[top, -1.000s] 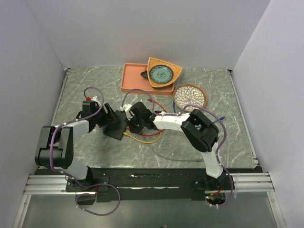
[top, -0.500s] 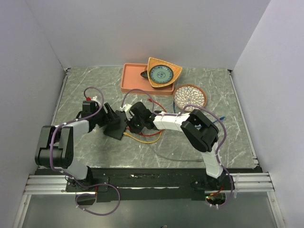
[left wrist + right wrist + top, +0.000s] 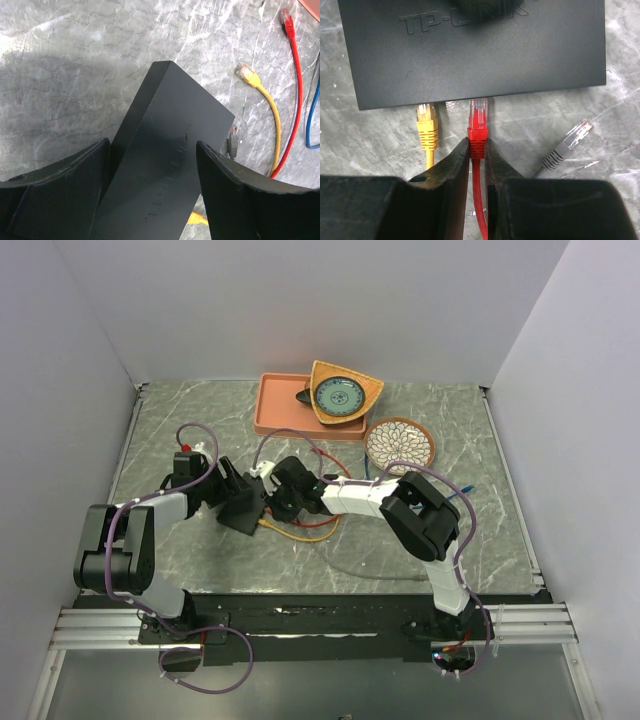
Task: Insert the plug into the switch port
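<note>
The left hand [image 3: 152, 150] is clamped across the switch [image 3: 175, 115], which lies mid-desk [image 3: 170, 430], well apart from every desk edge, with bare marbled surface to its left. The socket row is hidden in every view. Embossed lettering on the lid reads TP-L, the rest partly covered. A yellow plug [image 3: 426, 125] meets the switch's long edge. Just beside it, the red plug [image 3: 478, 131] touches that edge, seating unclear, pinched in the right hand [image 3: 477, 147]. A grey plug [image 3: 567, 142] lies loose farther right.
</note>
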Robot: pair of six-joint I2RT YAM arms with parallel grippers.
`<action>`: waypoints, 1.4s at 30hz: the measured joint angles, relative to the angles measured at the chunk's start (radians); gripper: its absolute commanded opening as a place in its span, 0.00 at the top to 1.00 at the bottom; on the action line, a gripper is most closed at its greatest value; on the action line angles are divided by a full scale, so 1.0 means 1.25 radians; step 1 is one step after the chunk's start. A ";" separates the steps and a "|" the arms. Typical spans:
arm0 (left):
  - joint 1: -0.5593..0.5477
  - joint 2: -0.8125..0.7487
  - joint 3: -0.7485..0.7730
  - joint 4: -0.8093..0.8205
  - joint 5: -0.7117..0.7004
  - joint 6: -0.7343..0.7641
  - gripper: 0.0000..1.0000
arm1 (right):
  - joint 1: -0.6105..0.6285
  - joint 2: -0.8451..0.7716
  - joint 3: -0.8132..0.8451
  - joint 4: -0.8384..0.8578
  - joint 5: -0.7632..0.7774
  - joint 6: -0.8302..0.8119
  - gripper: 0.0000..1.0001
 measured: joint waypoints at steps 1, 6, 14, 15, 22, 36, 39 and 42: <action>0.000 0.000 0.000 0.001 0.000 0.000 0.23 | 0.002 0.000 0.000 0.000 0.001 -0.003 1.00; 0.001 0.000 0.000 0.002 0.000 -0.001 0.23 | 0.015 -0.005 -0.004 0.000 0.013 -0.011 1.00; 0.001 0.000 0.000 0.002 -0.001 -0.005 0.25 | 0.025 -0.022 -0.031 0.012 0.020 -0.013 1.00; 0.001 0.000 0.000 0.002 -0.002 -0.007 0.25 | 0.027 -0.023 -0.031 0.011 0.026 -0.013 1.00; 0.001 0.000 -0.004 0.006 -0.008 -0.016 0.26 | 0.034 -0.053 -0.068 0.006 0.057 -0.011 1.00; 0.001 0.000 -0.007 0.013 -0.009 -0.017 0.26 | 0.046 -0.066 -0.088 0.017 0.048 -0.001 1.00; 0.001 0.000 -0.007 0.014 -0.009 -0.017 0.26 | 0.049 -0.066 -0.085 0.023 0.043 0.006 1.00; 0.001 0.000 -0.007 0.014 -0.009 -0.017 0.26 | 0.049 -0.066 -0.085 0.030 0.044 0.014 1.00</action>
